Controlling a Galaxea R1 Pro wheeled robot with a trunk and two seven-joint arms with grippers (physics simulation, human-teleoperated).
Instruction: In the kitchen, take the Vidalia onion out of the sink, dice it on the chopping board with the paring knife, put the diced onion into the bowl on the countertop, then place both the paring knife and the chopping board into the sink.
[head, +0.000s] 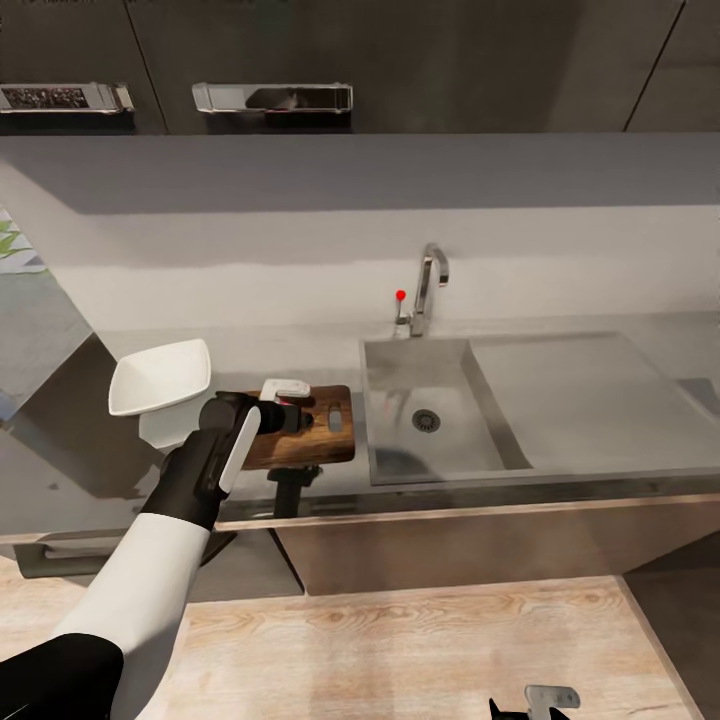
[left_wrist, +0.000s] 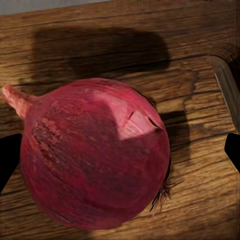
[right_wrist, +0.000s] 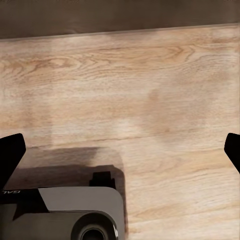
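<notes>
So your countertop (head: 300, 350) runs across the whole head view, with the sink (head: 440, 470) set into it right of centre and its flat drainboard further right. The basin looks bare apart from the drain. Chopping board (head: 335, 445) sits just left of the sink, but your left arm covers a good chunk of it. The bowl (head: 160, 385) is left of the board, clear of the arm. Left gripper (left_wrist: 120, 155) is over the board with fingers spread wide, one dark tip either side of the Vidalia onion (left_wrist: 95, 155), which rests on the wood; can't tell if the tips touch it. Right gripper (right_wrist: 120, 150) hangs low over the wooden floor (right_wrist: 150, 90), fingers apart, holding nothing. Can't make out the knife anywhere
</notes>
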